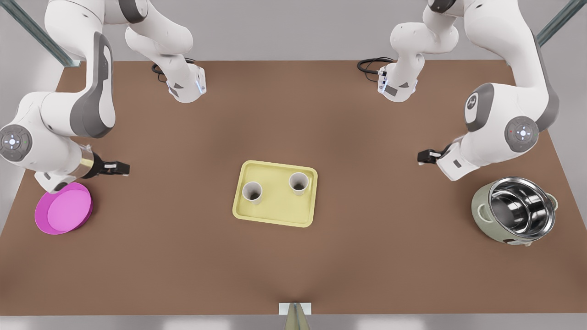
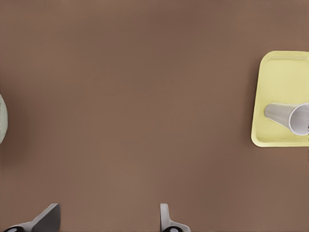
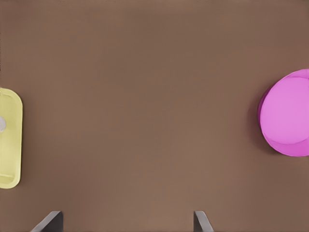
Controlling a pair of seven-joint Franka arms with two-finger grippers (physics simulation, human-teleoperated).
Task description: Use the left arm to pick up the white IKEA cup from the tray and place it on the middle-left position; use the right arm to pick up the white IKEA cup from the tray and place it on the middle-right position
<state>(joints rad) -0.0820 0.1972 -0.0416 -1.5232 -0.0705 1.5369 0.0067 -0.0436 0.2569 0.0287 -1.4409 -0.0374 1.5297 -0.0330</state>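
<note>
The left claw (image 1: 423,157), fingers (image 2: 48,220) apart and empty, hangs over bare table (image 1: 183,256). The tray (image 1: 275,215) lies well ahead of its tips. The first cup (image 1: 298,183) is cut off in the left wrist view. A steel pot (image 1: 518,211) stands near that arm. The right claw (image 1: 121,168), also apart and empty, faces the tray from the opposite side. The second cup (image 1: 252,192) is nearer to it. A pink dish (image 1: 64,211) sits just beside its wrist.

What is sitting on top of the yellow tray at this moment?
A white cup and a second white cup stand upright and apart on the pale yellow tray. The tray floor beneath each is covered, and their shadowed insides show nothing.
</note>
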